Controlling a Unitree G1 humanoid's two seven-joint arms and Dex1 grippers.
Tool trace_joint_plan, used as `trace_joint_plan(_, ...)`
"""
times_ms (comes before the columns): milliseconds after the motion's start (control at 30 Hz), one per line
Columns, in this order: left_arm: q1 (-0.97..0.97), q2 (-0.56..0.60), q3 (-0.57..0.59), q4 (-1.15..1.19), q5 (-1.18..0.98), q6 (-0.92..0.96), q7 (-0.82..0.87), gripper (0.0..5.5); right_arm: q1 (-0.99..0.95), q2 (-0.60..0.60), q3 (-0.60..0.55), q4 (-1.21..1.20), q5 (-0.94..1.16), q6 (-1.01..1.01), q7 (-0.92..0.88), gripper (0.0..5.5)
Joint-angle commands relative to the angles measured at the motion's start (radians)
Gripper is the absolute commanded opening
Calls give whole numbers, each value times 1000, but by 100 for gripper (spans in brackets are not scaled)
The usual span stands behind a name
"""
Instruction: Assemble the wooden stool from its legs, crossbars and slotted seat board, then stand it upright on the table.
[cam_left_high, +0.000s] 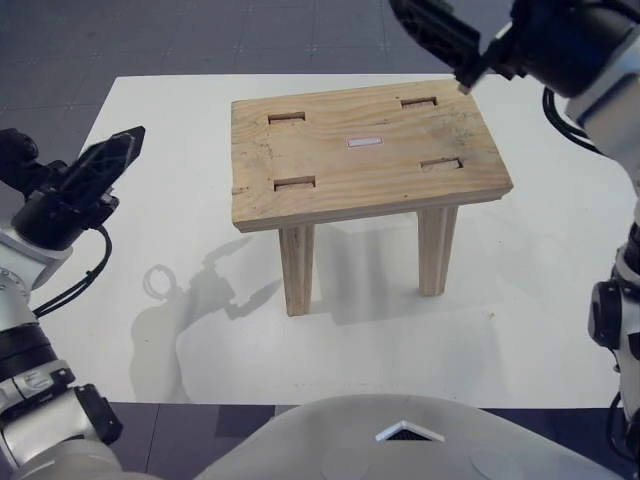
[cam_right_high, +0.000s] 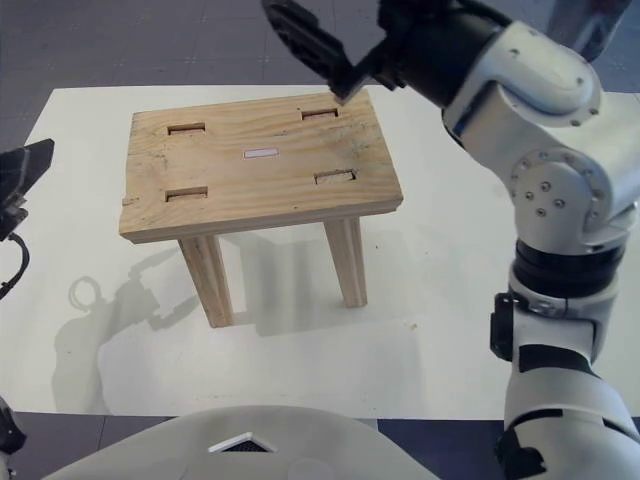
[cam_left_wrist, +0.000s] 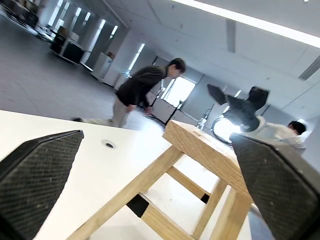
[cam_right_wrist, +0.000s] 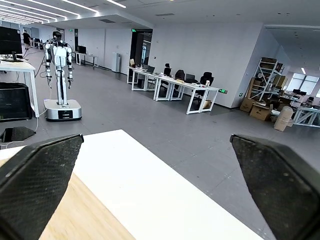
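The wooden stool stands upright in the middle of the white table (cam_left_high: 150, 110), its slotted seat board (cam_left_high: 365, 155) on top and front legs (cam_left_high: 296, 270) (cam_left_high: 436, 248) on the surface. A crossbar (cam_left_wrist: 160, 220) joins the legs under the seat. My left gripper (cam_left_high: 112, 158) hangs open to the left of the stool, apart from it, its fingers (cam_left_wrist: 40, 170) spread wide with nothing between them. My right gripper (cam_right_high: 310, 45) hovers open above the seat's far right corner, fingers (cam_right_wrist: 35, 185) wide apart and holding nothing.
The table's front edge (cam_left_high: 300, 403) lies close to me, and its far edge (cam_left_high: 180, 78) runs just behind the stool. Bare white surface lies in front of and to the left of the stool. Grey floor (cam_left_high: 150, 40) surrounds the table.
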Motion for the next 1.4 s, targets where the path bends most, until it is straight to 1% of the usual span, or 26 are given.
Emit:
trace_joint_plan(33,-33,-111,-4,-89,106,-62,334,546,-84,93,21,4,-7,91,-67,549)
trace_joint_plan(100,-52,-170,-2,-164,172,-128,493,546,-145,128,0,35,-33,85,-87,549)
trace_joint_plan(167,-73,-215,-7,-235,221,-180,610,546,-235,180,-50,109,-35,84,-127,549)
trace_joint_plan(200,-75,-228,-18,-259,236,-190,641,546,-258,201,-68,133,-28,97,-140,549)
trace_joint_plan(267,-70,-250,-43,-290,246,-191,677,546,-223,226,-58,136,0,179,-136,549)
trace_joint_plan(333,-62,-260,-52,-308,249,-186,705,546,-80,212,4,89,30,303,-122,549)
trace_joint_plan(400,-56,-261,-53,-333,245,-179,724,546,102,185,59,8,60,431,-124,549)
trace_joint_plan(433,-52,-261,-51,-348,240,-174,734,546,167,187,65,-27,76,483,-135,549)
trace_joint_plan(500,-46,-262,-63,-379,249,-160,768,546,296,172,90,-95,83,562,-152,549)
trace_joint_plan(567,-40,-264,-72,-406,251,-151,792,546,405,141,131,-121,61,588,-162,549)
trace_joint_plan(667,-34,-271,-88,-443,240,-144,813,546,458,137,162,-134,30,572,-172,549)
trace_joint_plan(733,-24,-278,-101,-466,243,-145,825,546,406,155,142,-122,17,542,-173,549)
trace_joint_plan(800,-21,-290,-122,-469,262,-146,846,546,326,173,99,-99,-7,485,-170,549)
trace_joint_plan(933,-28,-320,-149,-468,318,-165,915,546,141,206,-31,-59,-16,399,-170,549)
trace_joint_plan(1100,-42,-326,-219,-479,431,-205,944,546,40,195,-161,-52,-32,326,-176,549)
trace_joint_plan(1167,-52,-333,-244,-452,469,-221,941,546,63,171,-208,-58,-54,292,-162,549)
trace_joint_plan(1267,-56,-337,-289,-389,557,-279,936,546,193,140,-269,-54,-108,202,-133,549)
trace_joint_plan(1333,-59,-365,-304,-344,581,-322,920,546,284,126,-277,-46,-175,104,-111,549)
trace_joint_plan(1400,-61,-391,-320,-282,617,-376,913,546,381,131,-252,0,-276,-37,-92,549)
